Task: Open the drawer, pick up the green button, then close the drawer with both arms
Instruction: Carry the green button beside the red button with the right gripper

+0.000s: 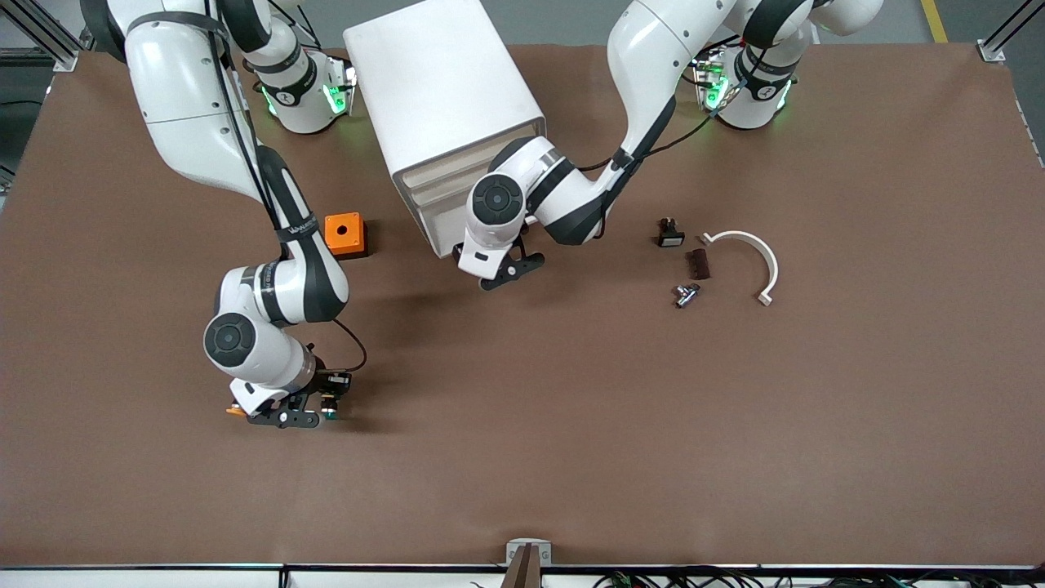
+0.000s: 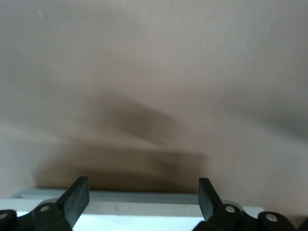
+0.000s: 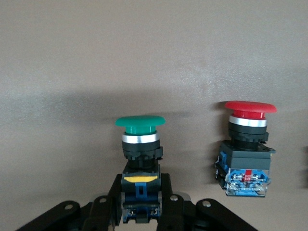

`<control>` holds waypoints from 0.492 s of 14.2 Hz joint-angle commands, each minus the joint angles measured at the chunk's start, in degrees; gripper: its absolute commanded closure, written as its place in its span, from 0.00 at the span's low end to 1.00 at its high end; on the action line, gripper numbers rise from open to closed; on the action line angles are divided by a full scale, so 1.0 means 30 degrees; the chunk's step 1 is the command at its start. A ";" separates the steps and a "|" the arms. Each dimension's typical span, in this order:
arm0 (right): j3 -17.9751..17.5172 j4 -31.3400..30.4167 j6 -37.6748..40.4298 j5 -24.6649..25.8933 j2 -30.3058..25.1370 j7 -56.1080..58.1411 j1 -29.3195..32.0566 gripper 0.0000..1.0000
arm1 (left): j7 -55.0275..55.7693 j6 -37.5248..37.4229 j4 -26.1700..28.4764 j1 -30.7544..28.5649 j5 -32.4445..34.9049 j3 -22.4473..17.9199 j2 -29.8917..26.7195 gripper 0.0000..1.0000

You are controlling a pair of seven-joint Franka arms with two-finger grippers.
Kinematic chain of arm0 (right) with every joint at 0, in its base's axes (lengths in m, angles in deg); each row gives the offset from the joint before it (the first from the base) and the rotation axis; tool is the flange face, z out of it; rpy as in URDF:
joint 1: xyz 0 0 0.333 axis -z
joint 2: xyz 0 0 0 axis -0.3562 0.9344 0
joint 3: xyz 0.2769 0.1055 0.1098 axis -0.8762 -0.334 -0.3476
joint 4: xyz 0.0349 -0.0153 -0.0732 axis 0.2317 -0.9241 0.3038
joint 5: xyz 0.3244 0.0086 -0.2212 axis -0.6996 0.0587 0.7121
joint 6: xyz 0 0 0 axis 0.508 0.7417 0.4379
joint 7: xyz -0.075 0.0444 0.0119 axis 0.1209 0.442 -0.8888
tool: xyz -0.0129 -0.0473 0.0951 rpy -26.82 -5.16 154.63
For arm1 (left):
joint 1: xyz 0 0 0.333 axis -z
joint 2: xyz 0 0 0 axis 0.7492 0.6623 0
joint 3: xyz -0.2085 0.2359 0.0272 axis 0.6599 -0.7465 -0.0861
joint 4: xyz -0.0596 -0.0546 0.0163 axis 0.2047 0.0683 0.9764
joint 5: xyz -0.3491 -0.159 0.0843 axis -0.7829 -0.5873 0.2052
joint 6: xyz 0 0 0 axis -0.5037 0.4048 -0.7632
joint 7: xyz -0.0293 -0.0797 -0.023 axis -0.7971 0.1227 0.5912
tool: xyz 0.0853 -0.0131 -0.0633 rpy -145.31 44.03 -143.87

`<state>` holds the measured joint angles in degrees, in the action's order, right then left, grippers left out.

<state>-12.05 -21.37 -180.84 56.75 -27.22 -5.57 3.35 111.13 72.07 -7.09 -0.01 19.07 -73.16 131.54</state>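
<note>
Right gripper (image 3: 140, 202) pinching the green-capped button (image 3: 140, 144) by its black body low over the table near the front camera, cap pointing away from the wrist, red-capped button (image 3: 246, 154) just beside it, left gripper (image 2: 143, 197) spread wide, empty, at the white drawer cabinet's (image 1: 445, 106) front.

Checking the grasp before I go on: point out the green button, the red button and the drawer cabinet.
green button (image 3: 140, 124): right wrist view, on its green cap.
red button (image 3: 250, 108): right wrist view, on its red cap.
drawer cabinet (image 1: 437, 77): front view, on its white top panel.
</note>
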 commanded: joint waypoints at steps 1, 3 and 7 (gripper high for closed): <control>-0.0176 0.0350 -0.0192 -0.0227 0.0266 0.0075 0.0155 0.99 | 0.0291 0.0046 0.0299 0.0235 -0.1442 -0.0007 -0.0082 0.00; -0.0176 0.0350 -0.0483 -0.0227 0.0354 0.0074 0.0125 0.99 | 0.0174 0.0046 0.0505 0.0439 -0.2467 -0.0007 -0.0082 0.00; -0.0176 0.0350 -0.0896 -0.0227 0.0589 0.0103 0.0242 0.93 | 0.0058 0.0046 0.0711 0.0645 -0.4634 0.0022 -0.0024 0.00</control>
<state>-12.09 -21.37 -182.99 56.67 -26.36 -5.58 3.35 111.16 72.03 -5.49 1.47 8.41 -73.05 131.71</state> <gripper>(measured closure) 0.665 0.000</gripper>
